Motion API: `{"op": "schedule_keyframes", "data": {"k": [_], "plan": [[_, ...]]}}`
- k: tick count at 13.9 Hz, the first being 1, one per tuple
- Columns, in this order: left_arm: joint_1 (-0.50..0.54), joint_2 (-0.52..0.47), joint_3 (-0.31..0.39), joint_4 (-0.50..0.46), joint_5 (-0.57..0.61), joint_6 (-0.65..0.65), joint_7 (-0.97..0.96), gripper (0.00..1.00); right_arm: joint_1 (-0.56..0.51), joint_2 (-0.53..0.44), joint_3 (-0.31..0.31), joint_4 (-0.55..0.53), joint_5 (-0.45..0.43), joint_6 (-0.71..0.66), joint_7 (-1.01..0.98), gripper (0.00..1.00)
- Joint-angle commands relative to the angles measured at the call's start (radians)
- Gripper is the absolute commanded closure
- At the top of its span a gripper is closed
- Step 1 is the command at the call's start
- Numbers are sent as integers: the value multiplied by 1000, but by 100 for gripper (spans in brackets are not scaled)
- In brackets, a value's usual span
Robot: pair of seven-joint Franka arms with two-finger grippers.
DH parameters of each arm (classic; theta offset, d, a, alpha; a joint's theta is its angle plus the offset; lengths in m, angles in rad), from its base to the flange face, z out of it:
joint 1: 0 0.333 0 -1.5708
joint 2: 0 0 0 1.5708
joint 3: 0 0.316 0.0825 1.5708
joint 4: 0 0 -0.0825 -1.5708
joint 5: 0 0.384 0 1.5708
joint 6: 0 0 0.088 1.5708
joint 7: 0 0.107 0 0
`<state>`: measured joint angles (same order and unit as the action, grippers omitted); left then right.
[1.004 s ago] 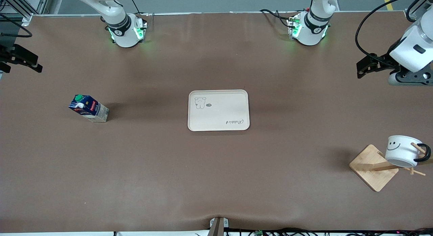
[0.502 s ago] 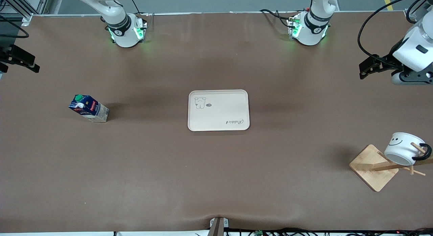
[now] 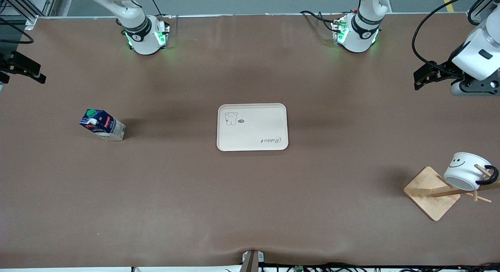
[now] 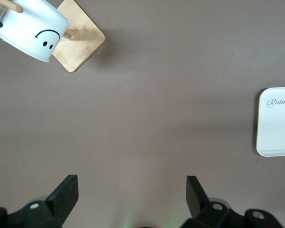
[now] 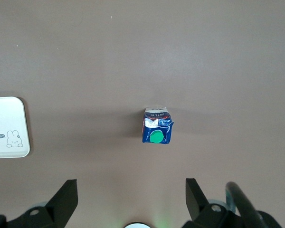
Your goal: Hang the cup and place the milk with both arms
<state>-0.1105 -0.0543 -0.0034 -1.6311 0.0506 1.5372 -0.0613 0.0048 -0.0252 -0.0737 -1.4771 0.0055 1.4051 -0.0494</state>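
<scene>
Cup (image 3: 465, 173) hung by handle on wooden rack (image 3: 431, 192), toward left arm's end from tray (image 3: 252, 127). Milk (image 3: 102, 125) upright on table (image 3: 250, 209), toward right arm's end from tray. Left gripper (image 4: 133, 190) and right gripper (image 5: 132, 192) raised over table, fingers apart, empty, well clear of cup and milk.

Brown table (image 3: 250, 201) carries milk (image 3: 102, 125), tray (image 3: 252, 127), wooden rack (image 3: 431, 192)

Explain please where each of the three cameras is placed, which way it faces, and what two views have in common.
Front view: high, facing both arms' bases; shows the tray, milk, cup hung on the wooden rack, and both end effectors.
Left wrist view: looks down past the open left end effector at cup, rack, tray edge.
Right wrist view: looks down past the open right end effector at milk, tray corner.
All three views share the tray.
</scene>
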Motion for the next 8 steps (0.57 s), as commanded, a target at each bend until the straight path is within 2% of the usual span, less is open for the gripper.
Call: {"op": "schedule_keyframes", "data": {"k": [1, 8], "plan": [[-21, -32, 31, -29, 2, 7, 6, 0, -14, -4, 12, 3, -7, -9, -3, 0], [-20, -21, 26, -16, 2, 7, -6, 0, -14, -4, 12, 3, -7, -9, -3, 0]]}}
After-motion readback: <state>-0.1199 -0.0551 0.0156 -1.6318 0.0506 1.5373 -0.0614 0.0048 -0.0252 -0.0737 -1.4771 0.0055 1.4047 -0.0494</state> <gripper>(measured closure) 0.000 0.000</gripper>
